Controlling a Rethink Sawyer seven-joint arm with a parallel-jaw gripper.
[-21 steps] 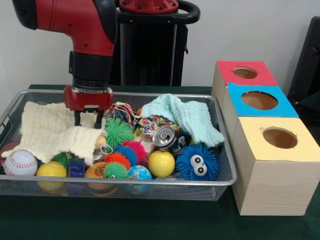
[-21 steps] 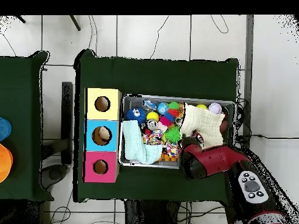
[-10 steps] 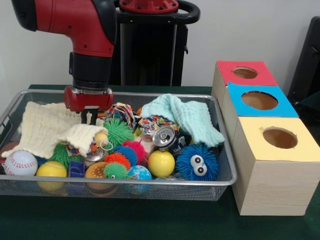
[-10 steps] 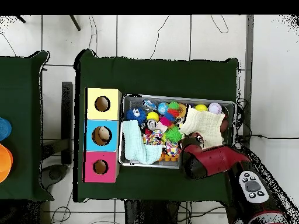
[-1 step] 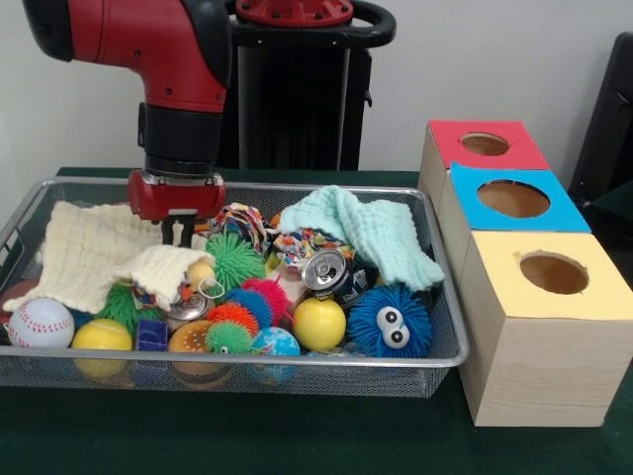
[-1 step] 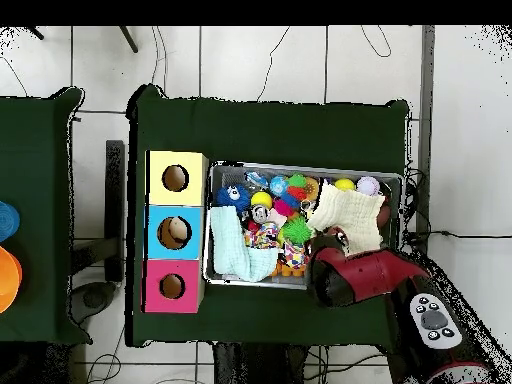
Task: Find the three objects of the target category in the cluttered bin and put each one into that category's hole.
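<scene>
The pincer hangs low over the cream cloth at one end of the wire bin; its tips look close together and seem to pinch a fold of that cloth, though I cannot tell for sure that they are clamped on it. I judge this to be the searching step: the cloth is bunched up at its near corner, and things beneath its edge now show.

Which category is wanted is not shown. Candidates lie in the open: a baseball, 2 yellow balls, spiky balls such as the green one, a drinks can, and a blue fuzzy toy with eyes. A mint cloth covers the bin's far corner and may hide more.

The next move calls for shifting the cream cloth clear, then picking 1 item without dragging its neighbours.

The 3 boxes, red, blue and yellow, stand just beside the bin's other end on the worktop. The bin is packed, with little room between items; its wire wall must be cleared on the way to the holes
</scene>
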